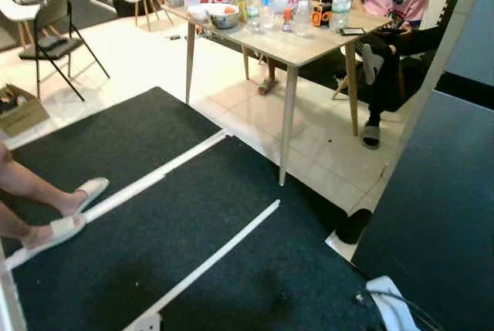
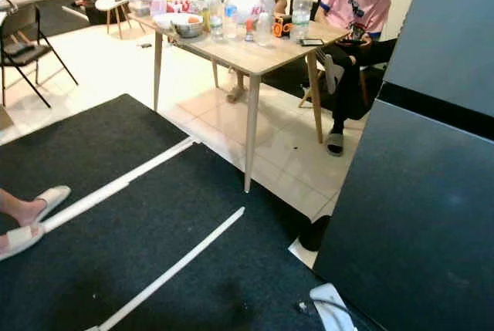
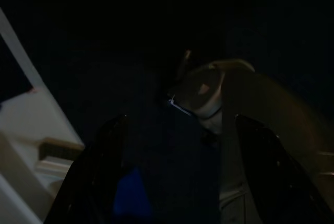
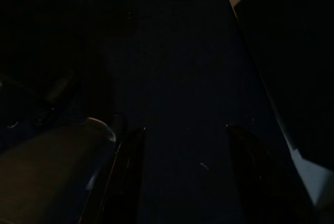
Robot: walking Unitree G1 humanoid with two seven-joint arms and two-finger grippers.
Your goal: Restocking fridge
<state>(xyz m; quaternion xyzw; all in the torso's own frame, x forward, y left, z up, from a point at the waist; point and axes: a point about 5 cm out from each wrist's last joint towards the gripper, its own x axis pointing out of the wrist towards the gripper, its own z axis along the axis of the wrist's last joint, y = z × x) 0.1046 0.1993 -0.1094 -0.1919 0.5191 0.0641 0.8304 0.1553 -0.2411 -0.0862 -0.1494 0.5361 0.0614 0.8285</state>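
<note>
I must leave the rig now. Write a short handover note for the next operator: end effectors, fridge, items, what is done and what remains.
Left end effector: open, holds nothing, arm hanging idle in the dark.
Right end effector: open, holds nothing, also idle.
Fridge: at the robot's right, door closed.
Items: bottles and a metal bowl stand on the wooden table ahead, where two people sit.
Done: nothing visible yet.
Left: probably fetch items, open the fridge, stock it.

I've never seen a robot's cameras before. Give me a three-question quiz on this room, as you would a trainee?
1. True or false: the tall dark grey fridge stands to the robot's right, door shut.
2. What lies under the light wooden table? A) black carpet B) pale tiles
3. Fill in: the white stripes run across the ____ floor mat.

Key: 1 true. 2 B. 3 black.
</note>
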